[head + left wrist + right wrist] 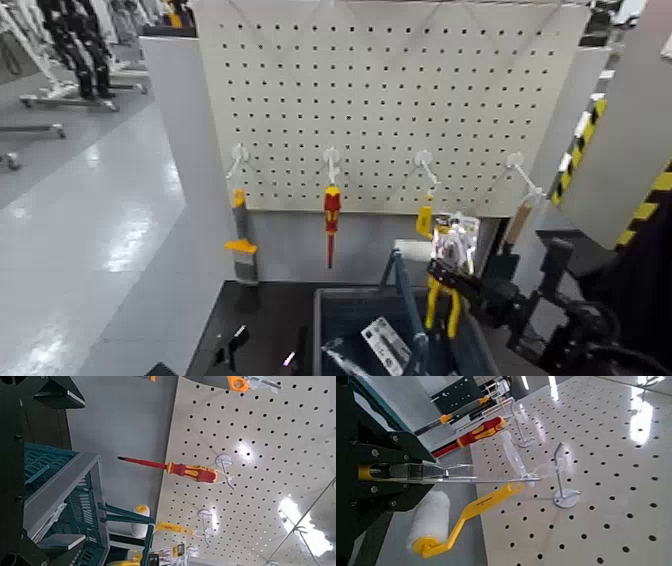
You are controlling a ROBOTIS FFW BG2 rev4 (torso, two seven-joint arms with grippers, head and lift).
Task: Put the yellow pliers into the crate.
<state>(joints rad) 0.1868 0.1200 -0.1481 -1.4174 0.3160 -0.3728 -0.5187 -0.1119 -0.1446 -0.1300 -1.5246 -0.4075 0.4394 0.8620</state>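
Note:
The yellow pliers point(441, 303) hang on their white card point(456, 243) in front of the pegboard, handles down, above the right side of the crate point(345, 312). My right gripper point(458, 279) is shut on the pliers' card just above the handles. In the right wrist view the card edge point(463, 473) runs out from between the jaws. The crate is dark blue-grey with a blue upright handle bar point(404, 292) and shows in the left wrist view point(67, 495). My left gripper point(232, 348) rests low beside the crate's left side, open and empty.
The white pegboard point(400, 90) carries hooks with an orange-and-grey tool point(238, 232), a red-and-yellow screwdriver point(331, 222) and a yellow-handled white paint roller point(418, 236) close to the pliers. A far-right hook point(520, 172) holds a tool with a light wooden handle. Packaged items point(385, 345) lie in the crate.

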